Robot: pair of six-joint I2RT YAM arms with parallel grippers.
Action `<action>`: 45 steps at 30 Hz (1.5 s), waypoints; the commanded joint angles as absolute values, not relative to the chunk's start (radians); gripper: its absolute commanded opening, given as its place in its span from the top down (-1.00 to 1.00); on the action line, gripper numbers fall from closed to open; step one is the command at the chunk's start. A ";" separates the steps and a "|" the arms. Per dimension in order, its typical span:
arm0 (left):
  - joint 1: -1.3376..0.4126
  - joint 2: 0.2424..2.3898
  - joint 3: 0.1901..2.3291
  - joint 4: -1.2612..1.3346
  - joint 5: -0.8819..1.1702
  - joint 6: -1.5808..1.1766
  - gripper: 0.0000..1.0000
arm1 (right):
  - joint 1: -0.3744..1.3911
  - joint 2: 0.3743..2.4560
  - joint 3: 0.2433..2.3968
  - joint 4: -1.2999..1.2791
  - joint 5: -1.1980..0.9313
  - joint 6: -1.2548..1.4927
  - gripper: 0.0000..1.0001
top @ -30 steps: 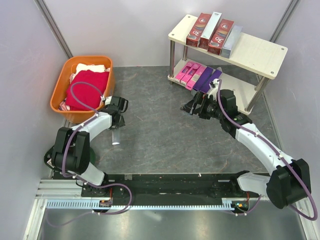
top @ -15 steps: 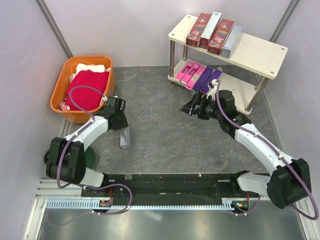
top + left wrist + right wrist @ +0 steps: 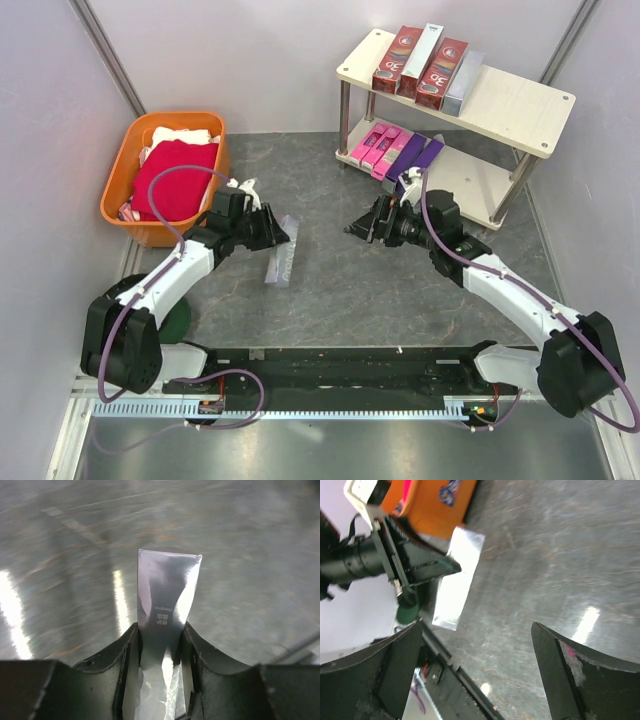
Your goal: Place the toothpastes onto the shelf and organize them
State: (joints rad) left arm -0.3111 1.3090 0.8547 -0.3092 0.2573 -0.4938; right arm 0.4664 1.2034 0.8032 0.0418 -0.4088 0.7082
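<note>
Left gripper (image 3: pixel 268 234), pointing to 3 o'clock, jaws clamped on a carton (image 3: pixel 283 256); right gripper (image 3: pixel 358 226), pointing to 9 o'clock, jaws wide apart.

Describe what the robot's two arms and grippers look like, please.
The left arm and right arm have white links between chunky black joints, with a purple cable looping along each. The left gripper and right gripper are black, with broad tapered fingers.

Left jaws closed on silver carton (image 3: pixel 281 262), carried it toward centre.
</note>
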 commanded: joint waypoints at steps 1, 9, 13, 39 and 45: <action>-0.324 1.278 0.874 -0.027 0.578 -0.570 0.30 | 0.491 1.204 0.750 0.265 -0.532 0.785 -0.96; -0.328 1.278 0.764 0.509 0.848 -0.885 0.31 | 0.555 1.253 0.698 0.480 -0.618 0.859 -0.96; -0.341 1.293 0.752 0.688 0.906 -1.002 0.31 | 0.591 1.259 0.692 0.535 -0.608 0.861 -0.96; -0.379 1.267 0.758 0.637 0.864 -0.969 -0.81 | 0.649 1.195 0.641 0.750 -0.545 0.917 0.34; -0.377 1.132 0.810 0.198 0.640 -0.706 -0.98 | 0.649 1.181 0.660 0.703 -0.532 0.896 0.37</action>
State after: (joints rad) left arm -0.3759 1.2110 0.7479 0.5522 0.8253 -0.9810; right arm 0.6495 1.2224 0.6319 0.6765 -0.5552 0.9314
